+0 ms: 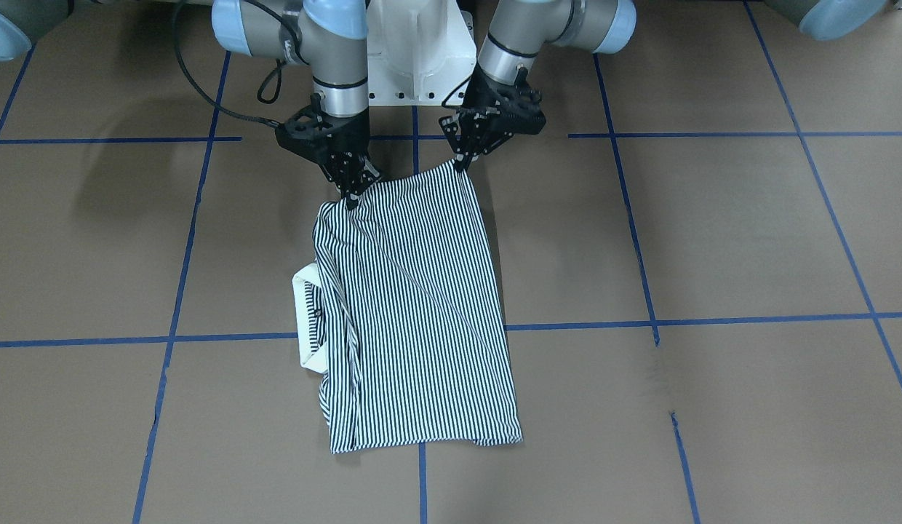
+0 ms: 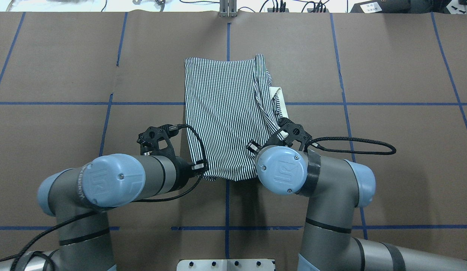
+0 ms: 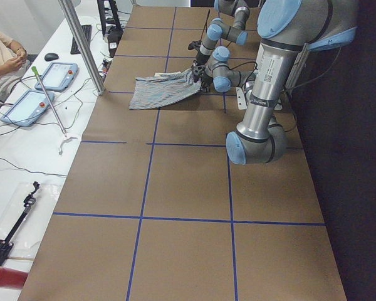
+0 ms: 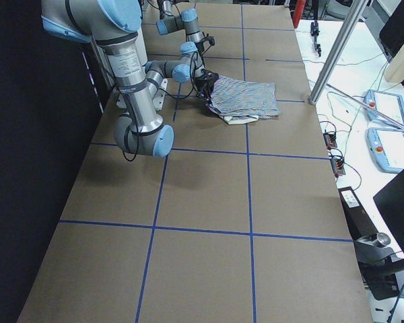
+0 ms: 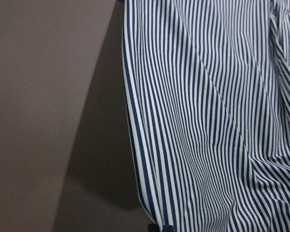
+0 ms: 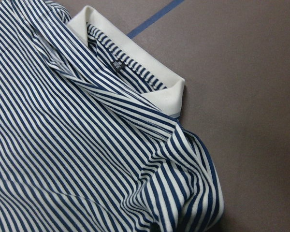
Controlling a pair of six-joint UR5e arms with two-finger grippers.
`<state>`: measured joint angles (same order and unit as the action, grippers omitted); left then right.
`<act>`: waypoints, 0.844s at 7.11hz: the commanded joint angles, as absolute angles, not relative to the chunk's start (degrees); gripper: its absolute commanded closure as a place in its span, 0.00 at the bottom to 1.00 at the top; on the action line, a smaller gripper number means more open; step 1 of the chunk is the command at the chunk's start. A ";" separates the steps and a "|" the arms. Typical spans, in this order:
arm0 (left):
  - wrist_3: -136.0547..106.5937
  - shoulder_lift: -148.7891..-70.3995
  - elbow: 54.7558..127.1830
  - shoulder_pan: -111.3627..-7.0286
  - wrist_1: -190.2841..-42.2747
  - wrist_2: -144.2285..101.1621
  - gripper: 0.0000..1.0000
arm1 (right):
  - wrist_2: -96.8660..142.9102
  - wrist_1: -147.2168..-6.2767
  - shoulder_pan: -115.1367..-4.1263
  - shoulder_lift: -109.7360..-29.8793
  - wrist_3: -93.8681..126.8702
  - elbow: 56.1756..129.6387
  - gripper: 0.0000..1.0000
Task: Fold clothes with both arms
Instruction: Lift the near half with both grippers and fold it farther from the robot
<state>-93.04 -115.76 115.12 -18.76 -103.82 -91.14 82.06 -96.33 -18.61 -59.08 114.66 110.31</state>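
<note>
I am clenching left pincer (image 1: 463, 163) and right pincer (image 1: 350, 198) on the polo shirt's (image 1: 422, 306) twelve-o'clock corners, front-facing view; it seems limp and light.

An embossed "UR" mark stands on the left arm's blue joint cap (image 2: 109, 180) and the right arm's blue joint cap (image 2: 281, 169). Lettering on the left arm's grey tube (image 2: 81, 184) is too blurred to read.

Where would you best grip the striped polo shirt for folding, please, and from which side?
Grip the polo shirt by the two corners nearest the robot, down from the robot's side: that edge is straight and free; the left gripper and right gripper pinch it there. The collar side is bulkier.
</note>
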 commanded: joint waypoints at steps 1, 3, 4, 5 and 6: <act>-93.08 -116.19 130.79 -18.63 -86.84 -92.81 1.00 | 82.27 -113.89 -15.14 -58.54 117.49 128.39 1.00; -92.90 -116.45 133.08 -18.63 -82.09 -95.19 1.00 | 81.83 -116.55 -14.06 -57.84 118.30 129.05 1.00; -89.94 -117.33 129.59 -21.07 -82.79 -95.36 1.00 | 81.57 -116.54 -14.58 -54.96 117.43 124.33 1.00; -86.61 -119.07 125.55 -24.40 -84.01 -95.45 1.00 | 81.56 -111.93 -17.37 -53.45 115.68 119.67 1.00; -84.92 -120.14 120.64 -27.65 -87.42 -95.62 1.00 | 81.65 -105.01 -21.23 -52.48 113.31 112.66 1.00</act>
